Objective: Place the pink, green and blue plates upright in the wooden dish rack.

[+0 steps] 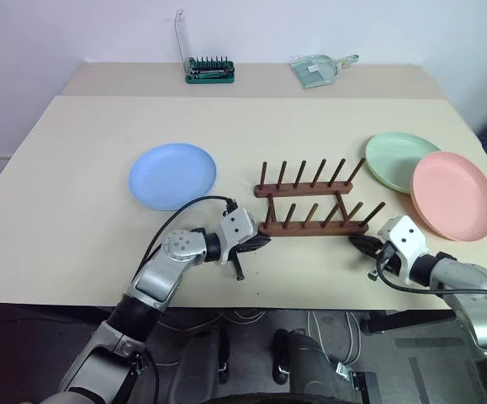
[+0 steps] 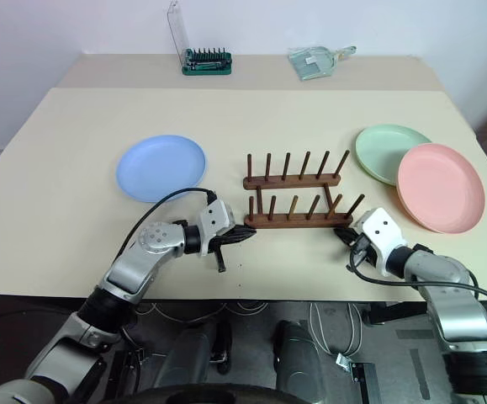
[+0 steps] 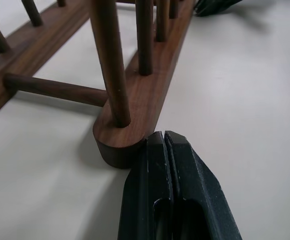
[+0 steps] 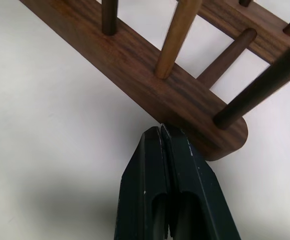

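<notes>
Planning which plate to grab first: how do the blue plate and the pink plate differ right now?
The blue plate lies alone to the left of the rack; the pink plate lies to its right. The blue plate rests fully on the table; the pink plate overlaps the green plate, resting on its edge. Both are round, shallow, similar in size, lying flat, and not yet in the rack.

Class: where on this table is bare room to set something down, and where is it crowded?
Bare: between the blue plate and the rack, and behind the rack. Crowded: both shut grippers, left and right, at the rack's near rail; the green plate and pink plate overlap.
</notes>
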Robot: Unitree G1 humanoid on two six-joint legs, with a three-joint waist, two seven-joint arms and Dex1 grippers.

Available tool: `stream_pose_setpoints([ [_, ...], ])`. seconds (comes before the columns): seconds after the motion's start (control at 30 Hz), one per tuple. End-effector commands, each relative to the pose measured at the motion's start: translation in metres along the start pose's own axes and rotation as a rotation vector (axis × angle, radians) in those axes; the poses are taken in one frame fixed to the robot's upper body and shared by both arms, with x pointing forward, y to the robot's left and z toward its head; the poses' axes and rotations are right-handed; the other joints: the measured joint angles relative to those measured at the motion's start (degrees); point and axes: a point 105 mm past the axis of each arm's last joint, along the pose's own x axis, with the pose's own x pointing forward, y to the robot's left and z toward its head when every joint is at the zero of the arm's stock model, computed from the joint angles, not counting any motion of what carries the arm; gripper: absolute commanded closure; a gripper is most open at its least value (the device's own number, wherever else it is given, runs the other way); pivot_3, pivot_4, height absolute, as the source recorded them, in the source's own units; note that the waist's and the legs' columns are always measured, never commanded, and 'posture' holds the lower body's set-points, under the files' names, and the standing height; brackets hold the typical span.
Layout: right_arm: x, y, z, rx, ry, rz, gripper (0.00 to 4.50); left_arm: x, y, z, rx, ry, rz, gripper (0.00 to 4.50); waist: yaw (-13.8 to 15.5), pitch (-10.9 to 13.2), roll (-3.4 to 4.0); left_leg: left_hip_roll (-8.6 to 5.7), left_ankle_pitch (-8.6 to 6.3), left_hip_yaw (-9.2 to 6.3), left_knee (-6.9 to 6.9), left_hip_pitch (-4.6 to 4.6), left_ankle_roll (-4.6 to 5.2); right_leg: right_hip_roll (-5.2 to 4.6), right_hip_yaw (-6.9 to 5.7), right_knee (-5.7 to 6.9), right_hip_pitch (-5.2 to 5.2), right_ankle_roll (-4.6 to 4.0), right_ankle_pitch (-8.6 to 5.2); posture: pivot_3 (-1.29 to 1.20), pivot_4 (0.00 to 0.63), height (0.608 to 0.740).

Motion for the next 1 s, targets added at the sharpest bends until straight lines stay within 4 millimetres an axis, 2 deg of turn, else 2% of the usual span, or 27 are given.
stream_pose_setpoints([
  [0.03,0.008,-0.007,0.009,-0.029,-0.020,-0.028,4.50,0.000,0.016,-0.003,0.006,0.009,0.089,4.49,0.1,0.0,0.00,0.00,0.00,0.00,0.00,0.00,0.00,0.00,0.00,0.00,0.00,0.00,0.00,0.00,0.150,0.740],
  [0.33,0.027,-0.022,0.027,-0.074,-0.057,-0.066,4.50,0.004,0.037,-0.008,0.008,0.022,0.191,4.49,0.1,0.0,0.00,-0.01,0.09,0.01,0.01,-0.03,0.16,0.01,-0.03,0.06,-0.01,0.00,0.03,0.00,0.150,0.740],
  [0.47,0.030,-0.024,0.029,-0.081,-0.063,-0.062,4.50,0.006,0.039,-0.007,0.007,0.011,0.199,4.49,0.1,0.0,0.00,-0.01,0.10,0.01,0.04,-0.01,0.17,0.01,-0.03,0.07,0.01,0.00,0.04,0.00,0.150,0.740],
  [0.6,0.028,-0.025,0.029,-0.085,-0.066,-0.058,4.50,0.005,0.039,-0.008,0.007,0.011,0.203,4.49,0.1,0.0,0.01,-0.01,0.10,0.01,0.03,-0.02,0.17,0.01,-0.03,0.07,0.01,0.00,0.05,0.00,0.150,0.740],
  [0.77,0.009,-0.029,0.029,-0.102,-0.055,-0.062,4.50,-0.003,0.033,-0.004,0.004,-0.024,0.166,4.49,0.1,0.0,0.01,-0.01,0.10,0.02,0.03,-0.02,0.18,0.01,-0.04,0.07,0.01,0.01,0.05,0.00,0.150,0.740],
  [0.83,-0.013,-0.037,0.037,-0.065,-0.073,-0.075,3.96,-0.013,0.027,0.000,-0.005,-0.056,0.126,4.50,0.0,0.0,0.02,-0.01,0.09,0.04,0.02,-0.06,0.18,0.01,-0.03,0.07,-0.04,0.01,0.05,0.00,0.150,0.740],
  [0.9,-0.033,-0.043,0.043,-0.050,-0.083,-0.092,3.23,-0.024,0.022,0.003,-0.013,-0.086,0.090,4.50,0.1,0.0,0.04,0.00,0.09,0.04,-0.04,-0.07,0.18,0.00,-0.03,0.07,-0.08,0.00,0.05,0.00,0.150,0.740],
  [1.0,-0.056,-0.064,0.046,-0.097,-0.048,-0.200,1.58,-0.038,0.016,0.009,-0.016,-0.123,0.035,4.50,0.1,0.0,0.03,0.00,0.08,0.04,-0.05,-0.06,0.15,0.00,-0.03,0.06,-0.09,-0.01,0.04,0.00,0.150,0.740],
])
